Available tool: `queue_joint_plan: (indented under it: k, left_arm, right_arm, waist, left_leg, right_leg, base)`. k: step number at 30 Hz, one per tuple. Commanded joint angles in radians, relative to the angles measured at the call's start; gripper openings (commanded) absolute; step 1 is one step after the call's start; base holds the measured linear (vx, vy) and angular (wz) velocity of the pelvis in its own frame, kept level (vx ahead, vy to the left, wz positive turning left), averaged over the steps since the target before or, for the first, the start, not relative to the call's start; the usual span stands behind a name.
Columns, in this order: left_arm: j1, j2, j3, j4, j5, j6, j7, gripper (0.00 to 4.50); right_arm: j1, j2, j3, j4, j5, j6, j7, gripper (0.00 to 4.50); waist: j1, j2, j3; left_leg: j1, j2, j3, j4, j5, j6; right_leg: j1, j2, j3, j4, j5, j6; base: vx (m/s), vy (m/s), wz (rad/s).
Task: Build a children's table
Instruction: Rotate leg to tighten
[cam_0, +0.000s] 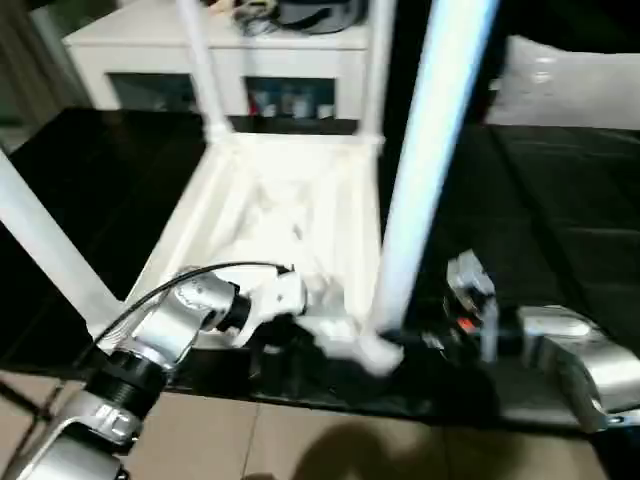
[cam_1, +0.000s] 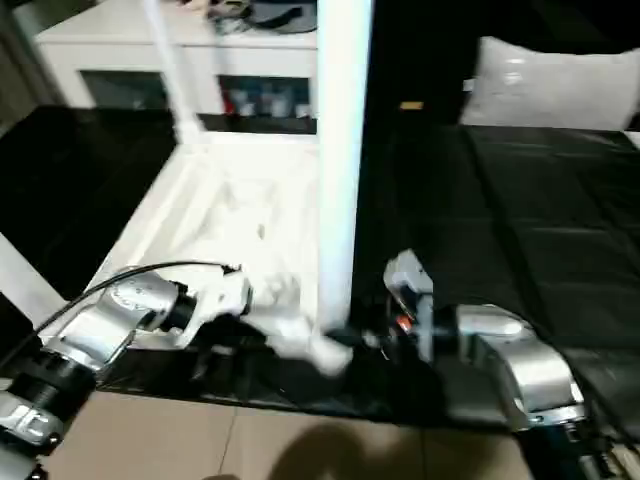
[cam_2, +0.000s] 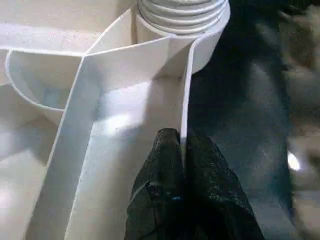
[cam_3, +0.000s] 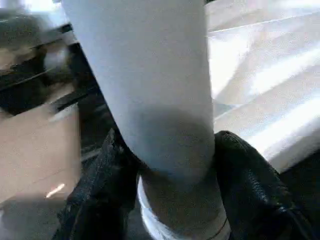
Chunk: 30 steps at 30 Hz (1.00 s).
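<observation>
While upturned, table (cam_0: 270, 215): on dark surface (cam_0: 90, 180).
Left gripper (cam_2: 181, 145): pinched on rim.
Right gripper (cam_3: 167, 165): clasping leg (cam_3: 150, 85).
Left wrist: threaded socket (cam_2: 182, 15).

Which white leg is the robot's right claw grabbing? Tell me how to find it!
Find the upside-down white tabletop on the black surface. Go to its near corner on the robot's right, where the right gripper is closed around the bottom of a leg. Of the four legs standing up, it's the nearest and looks thickest.
</observation>
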Motion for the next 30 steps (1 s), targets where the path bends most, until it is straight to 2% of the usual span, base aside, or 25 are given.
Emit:
queue_joint_plan:
  k: [1,2,3,4,5,6,7,9,12,15,19,20,23,25,27,30]
  left_arm:
    - [-0.014,-0.089,-0.009,-0.016,-0.035,0.047,0.079,0.0]
    - [-0.016,-0.095,-0.007,-0.014,-0.033,0.051,0.09,0.0]
    - [-0.027,-0.128,0.003,-0.005,-0.021,0.067,0.149,0.0]
    - [-0.028,-0.13,0.003,-0.005,-0.02,0.069,0.153,0.0]
    - [-0.04,-0.169,0.016,0.008,-0.008,0.078,0.22,0.0]
    - [-0.043,-0.181,0.021,0.012,-0.004,0.082,0.242,0.0]
    - [-0.047,-0.196,0.026,0.015,-0.004,0.084,0.261,0.0]
    - [-0.049,-0.208,0.026,0.01,-0.001,0.088,0.272,0.0]
    - [-0.047,-0.208,0.02,0.002,0.008,0.089,0.27,0.0]
    - [-0.045,-0.19,0.012,0.003,0.019,0.077,0.269,0.0]
    - [-0.039,-0.162,0.006,0.011,0.026,0.045,0.246,0.0]
    - [-0.036,-0.152,0.001,0.012,0.027,0.031,0.23,0.0]
    - [-0.024,-0.106,-0.023,0.013,0.035,-0.022,0.16,0.0]
    - [-0.022,-0.095,-0.026,0.013,0.032,-0.032,0.139,0.0]
    - [-0.022,-0.079,-0.033,0.015,0.029,-0.051,0.109,0.0]
    - [-0.025,-0.037,-0.063,0.029,0.038,-0.111,0.046,0.0]
  right_arm:
    - [-0.037,0.084,0.001,0.029,-0.033,0.082,-0.203,2.02]
    - [-0.04,0.094,-0.004,0.031,-0.037,0.089,-0.222,2.02]
    - [-0.053,0.144,-0.031,0.042,-0.07,0.113,-0.335,2.02]
    - [-0.054,0.147,-0.032,0.042,-0.072,0.115,-0.341,2.02]
    - [-0.064,0.177,-0.039,0.055,-0.12,0.12,-0.437,2.02]
    - [-0.065,0.182,-0.037,0.057,-0.132,0.115,-0.459,2.02]
    - [-0.063,0.186,-0.032,0.06,-0.134,0.084,-0.462,2.35]
    - [-0.055,0.197,-0.031,0.049,-0.133,0.052,-0.463,2.68]
    - [-0.043,0.21,-0.028,0.022,-0.133,0.048,-0.456,2.84]
    - [-0.034,0.209,-0.023,-0.003,-0.121,0.046,-0.443,3.2]
    - [-0.022,0.167,-0.007,-0.009,-0.115,0.009,-0.386,3.44]
    - [-0.018,0.151,-0.004,-0.009,-0.113,-0.004,-0.362,3.54]
    - [0.002,0.067,-0.001,-0.016,-0.098,-0.053,-0.24,3.54]
    - [0.007,0.039,-0.004,-0.021,-0.088,-0.065,-0.196,3.84]
    - [0.011,0.002,-0.008,-0.022,-0.073,-0.076,-0.137,3.93]
    - [0.011,-0.075,0.001,-0.017,-0.056,-0.094,-0.026,4.28]
  waist:
    - [-0.001,-0.022,-0.041]
    - [-0.016,-0.019,-0.041]
    - [-0.027,-0.018,-0.043]
    - [-0.034,-0.016,-0.044]
    - [-0.038,-0.014,-0.047]
    - [-0.044,-0.013,-0.047]
    - [-0.045,-0.016,-0.048]
    - [-0.039,-0.014,-0.051]
    - [-0.029,-0.014,-0.057]
    - [-0.022,-0.011,-0.061]
    - [-0.018,-0.005,-0.058]
    - [-0.017,-0.006,-0.057]
    - [-0.016,-0.005,-0.057]
    - [-0.013,-0.005,-0.057]
    - [-0.009,-0.009,-0.058]
    - [0.0,-0.009,-0.06]
  left_leg:
    - [-0.015,0.033,-0.018,-0.081,-0.201,0.008]
    - [-0.014,0.029,-0.019,-0.081,-0.211,0.004]
    - [-0.011,0.028,-0.021,-0.08,-0.217,0.007]
    - [-0.012,0.029,-0.02,-0.081,-0.215,0.008]
    - [-0.016,0.032,-0.023,-0.083,-0.208,0.014]
    - [-0.008,0.034,-0.02,-0.084,-0.204,0.017]
    - [-0.006,0.033,-0.019,-0.082,-0.2,0.021]
    - [-0.009,0.037,-0.016,-0.082,-0.173,0.04]
    - [-0.01,0.041,-0.013,-0.078,-0.116,0.057]
    - [-0.017,0.041,-0.013,-0.075,-0.07,0.071]
    - [-0.015,0.044,-0.013,-0.078,-0.093,0.066]
    - [-0.014,0.044,-0.014,-0.079,-0.105,0.064]
    - [-0.015,0.046,-0.013,-0.079,-0.118,0.07]
    - [-0.015,0.047,-0.013,-0.078,-0.113,0.074]
    - [-0.014,0.048,-0.013,-0.078,-0.11,0.078]
    - [-0.015,0.051,-0.013,-0.074,-0.094,0.09]
  right_leg:
    - [0.05,-0.088,0.032,-0.112,-0.627,-0.032]
    - [0.048,-0.087,0.029,-0.119,-0.644,-0.014]
    - [0.048,-0.086,0.027,-0.121,-0.64,-0.009]
    - [0.048,-0.085,0.028,-0.12,-0.623,-0.014]
    - [0.053,-0.087,0.027,-0.119,-0.587,-0.021]
    - [0.046,-0.082,0.028,-0.12,-0.546,-0.035]
    - [0.046,-0.082,0.029,-0.12,-0.533,-0.039]
    - [0.049,-0.084,0.038,-0.111,-0.464,-0.066]
    - [0.051,-0.085,0.045,-0.095,-0.35,-0.106]
    - [0.059,-0.085,0.045,-0.083,-0.269,-0.132]
    - [0.058,-0.086,0.044,-0.087,-0.296,-0.131]
    - [0.059,-0.085,0.044,-0.088,-0.308,-0.124]
    - [0.059,-0.087,0.046,-0.09,-0.324,-0.115]
    - [0.058,-0.086,0.046,-0.089,-0.314,-0.121]
    - [0.059,-0.088,0.045,-0.088,-0.307,-0.127]
    - [0.059,-0.087,0.046,-0.081,-0.272,-0.142]
  base:
    - [0.0,0.0,0.0]
    - [0.0,0.0,0.0]
    - [0.0,0.0,0.0]
    - [0.0,0.0,0.0]
    - [0.0,0.0,0.0]
    - [0.0,0.0,0.0]
    - [0.0,0.0,0.0]
    - [0.0,0.0,0.0]
    - [0.0,0.0,0.0]
    - [0.0,0.0,0.0]
    - [0.0,0.0,0.0]
    - [0.0,0.0,0.0]
    - [0.0,0.0,0.0]
    - [0.0,0.0,0.0]
    - [0.0,0.0,0.0]
    - [0.0,0.0,0.0]
